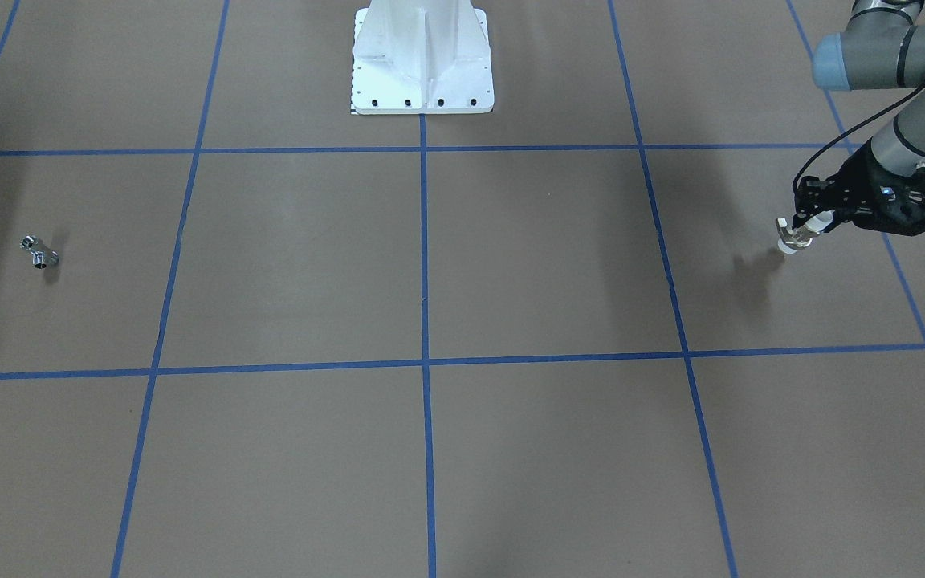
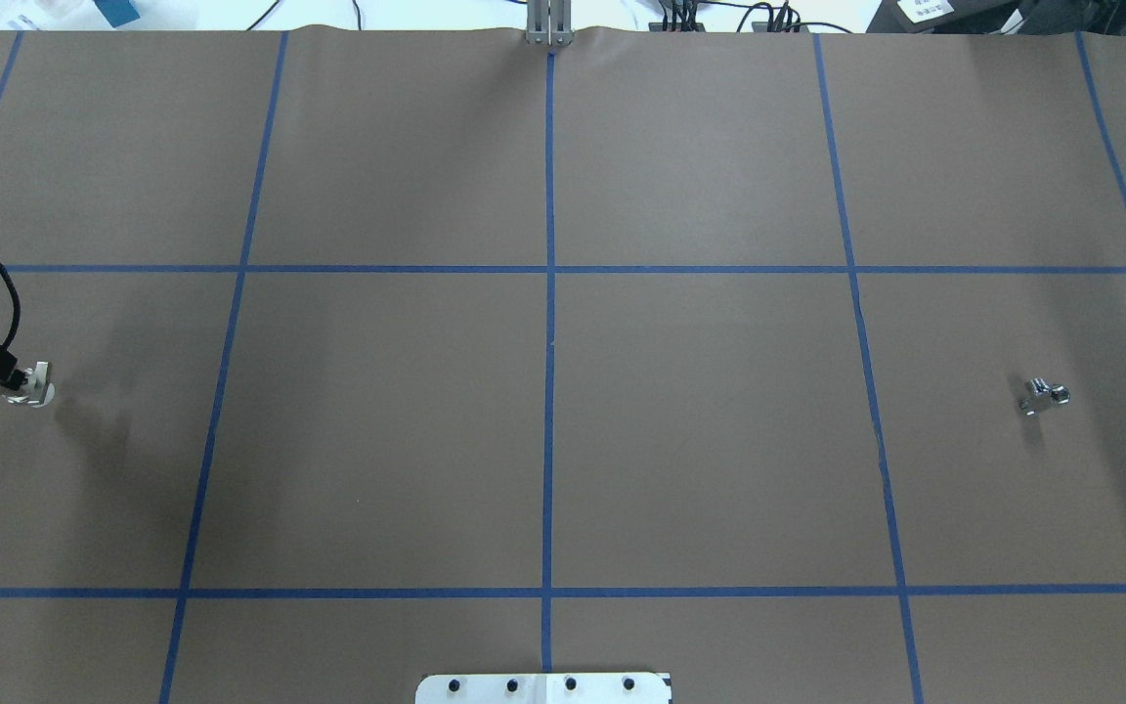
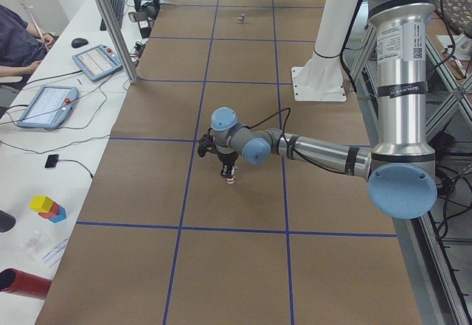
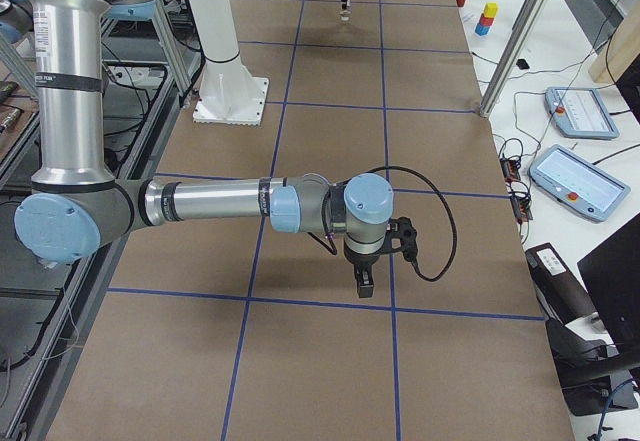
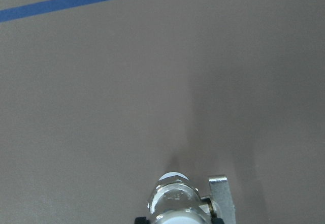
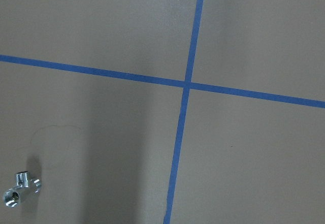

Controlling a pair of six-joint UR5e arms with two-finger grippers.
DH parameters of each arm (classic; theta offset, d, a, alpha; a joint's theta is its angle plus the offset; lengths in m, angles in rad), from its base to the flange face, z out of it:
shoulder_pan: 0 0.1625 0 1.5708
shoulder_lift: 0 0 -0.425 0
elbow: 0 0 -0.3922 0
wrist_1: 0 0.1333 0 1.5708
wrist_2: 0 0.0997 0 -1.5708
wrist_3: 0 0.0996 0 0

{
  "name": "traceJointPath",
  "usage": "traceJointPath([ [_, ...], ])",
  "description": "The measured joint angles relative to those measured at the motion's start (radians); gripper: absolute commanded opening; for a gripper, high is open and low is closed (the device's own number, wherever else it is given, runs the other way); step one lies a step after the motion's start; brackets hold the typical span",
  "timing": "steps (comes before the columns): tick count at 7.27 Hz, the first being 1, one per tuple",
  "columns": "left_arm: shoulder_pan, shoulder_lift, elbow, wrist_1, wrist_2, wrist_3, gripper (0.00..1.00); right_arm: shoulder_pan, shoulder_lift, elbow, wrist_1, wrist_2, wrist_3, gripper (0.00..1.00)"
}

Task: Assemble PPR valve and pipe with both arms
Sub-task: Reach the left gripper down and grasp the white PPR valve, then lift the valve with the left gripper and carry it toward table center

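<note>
the left gripper [image 1: 804, 232] is clamped on the ppr valve [image 1: 789, 242] at the left end of the table [image 1: 511, 265]. the right gripper [image 4: 362, 283] is shown only from the side, so its gap cannot be judged. the pipe [image 6: 20, 187] is seen lying untouched below its wrist camera.

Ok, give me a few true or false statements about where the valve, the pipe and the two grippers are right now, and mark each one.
1. The left gripper is shut on the PPR valve. True.
2. The pipe is already joined to the PPR valve. False: it lies alone on the table, far across from the PPR valve.
3. The right gripper holds the pipe. False: nothing touches the pipe.
4. The pipe lies on the robot's right side. True.
</note>
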Motion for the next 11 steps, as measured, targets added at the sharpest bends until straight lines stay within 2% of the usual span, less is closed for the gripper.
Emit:
traceJointPath([
  [1,0.002,-0.048,-0.078,0.15,0.0,-0.004,0.0,0.001,0.002,0.002,0.0,0.001,0.001,0.99],
  [2,0.007,-0.14,-0.132,0.303,0.0,-0.031,0.0,0.001,0.003,0.003,-0.001,0.001,0.001,0.99],
  [3,0.032,-0.282,-0.153,0.458,0.002,-0.091,0.0,0.001,0.003,0.004,-0.001,0.0,0.001,0.99],
  [4,0.086,-0.438,-0.138,0.585,0.005,-0.166,0.0,0.001,0.001,0.004,-0.001,-0.002,0.001,0.99],
  [5,0.15,-0.601,-0.078,0.662,0.009,-0.262,0.0,0.001,0.0,0.007,-0.001,-0.003,0.001,0.99],
  [6,0.207,-0.742,0.013,0.676,0.013,-0.356,0.0,-0.001,0.002,0.011,-0.001,-0.004,0.001,0.99],
  [7,0.252,-0.838,0.102,0.641,0.024,-0.428,0.0,-0.006,0.005,0.014,-0.001,-0.011,0.001,0.99],
  [11,0.316,-1.073,0.461,0.407,0.065,-0.552,0.0,-0.017,0.01,0.011,0.033,-0.012,0.003,0.99],
])
